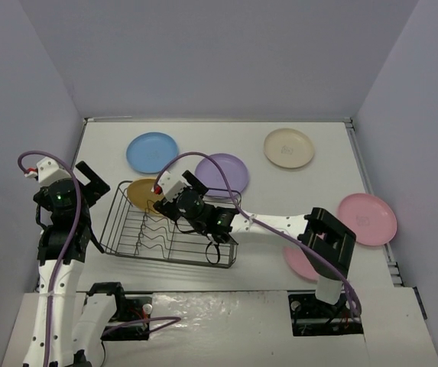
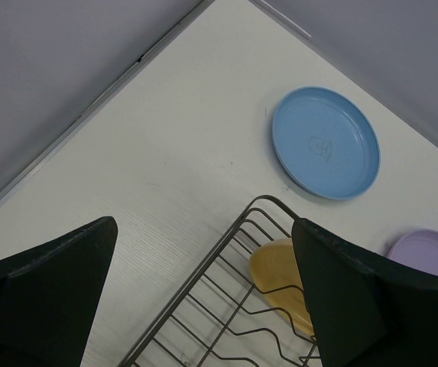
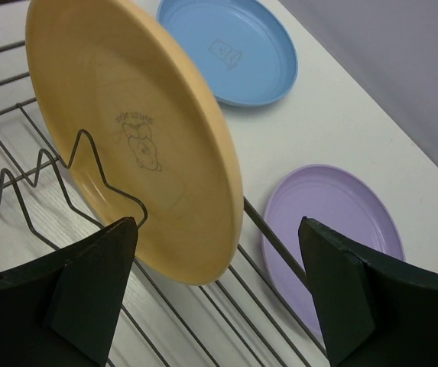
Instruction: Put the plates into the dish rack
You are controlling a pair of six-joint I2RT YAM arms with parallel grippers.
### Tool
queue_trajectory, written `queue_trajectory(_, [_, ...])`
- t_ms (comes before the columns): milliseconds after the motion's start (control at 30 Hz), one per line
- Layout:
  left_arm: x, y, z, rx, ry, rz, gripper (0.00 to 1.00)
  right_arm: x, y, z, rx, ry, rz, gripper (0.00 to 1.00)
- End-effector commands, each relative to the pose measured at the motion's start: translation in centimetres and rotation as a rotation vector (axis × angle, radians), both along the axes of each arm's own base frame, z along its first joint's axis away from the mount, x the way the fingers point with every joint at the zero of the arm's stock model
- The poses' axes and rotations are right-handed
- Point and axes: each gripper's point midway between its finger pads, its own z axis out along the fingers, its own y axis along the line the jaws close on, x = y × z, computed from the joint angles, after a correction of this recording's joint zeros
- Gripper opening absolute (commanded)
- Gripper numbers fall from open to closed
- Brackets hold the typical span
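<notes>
Over rack's far-left end, R arm: reaches from its base at the near edge leftward across the tabletop (image 1: 203, 138), forearm low over the dish rack (image 1: 111, 218), wrist turned toward the far-left corner.
R tool (image 3: 217, 225): jaws wide apart, clamped on nothing; lower rim of yellow-orange plate (image 3: 142, 138) sits btwn them, can't see either finger pressing it.
Yellow-orange plate: in rack at its far-left end, on edge, tilted, leaning on a wavy divider wire.
L arm: stands upright by tabletop's left edge, elbow high, wrist angled down at rack's far-left corner.
L tool (image 2: 203, 223): jaws wide apart, empty, over bare tabletop and the rack's corner.
Rack: left of centre, closer to near edge than far.
Other plates: all flat on tabletop. Blue (image 1: 151, 151) just beyond rack toward far edge; purple (image 1: 226, 172) just beside rack's far-right corner; cream (image 1: 288, 147) near far edge, right of centre; pink (image 1: 368, 218) at right edge; 2nd pink (image 1: 299, 264) partly under R arm's elbow, near-right.
Room: bare strip btwn rack and left edge; wide bare gap btwn purple and pink; most rack slots unfilled.
</notes>
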Motion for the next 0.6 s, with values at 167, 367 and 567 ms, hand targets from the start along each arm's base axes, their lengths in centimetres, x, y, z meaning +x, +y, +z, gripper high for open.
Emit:
queue_trajectory(167, [1.6,-0.7,1.9,-0.011,-0.059,-0.051,0.97,2.8,-6.4,16.0,0.439,0.011,-0.093,1.00])
queue_trajectory(367, [4.3,-2.3,1.6,-0.038,-0.018,-0.157,0.97,10.9,-20.4,14.3,0.624,0.152,-0.460,1.00])
queue_trajectory(567, [6.6,-1.5,-0.1,-0.085,0.048,-0.159,0.97,15.6,-35.7,6.8,0.774,0.354,-0.839,1.00])
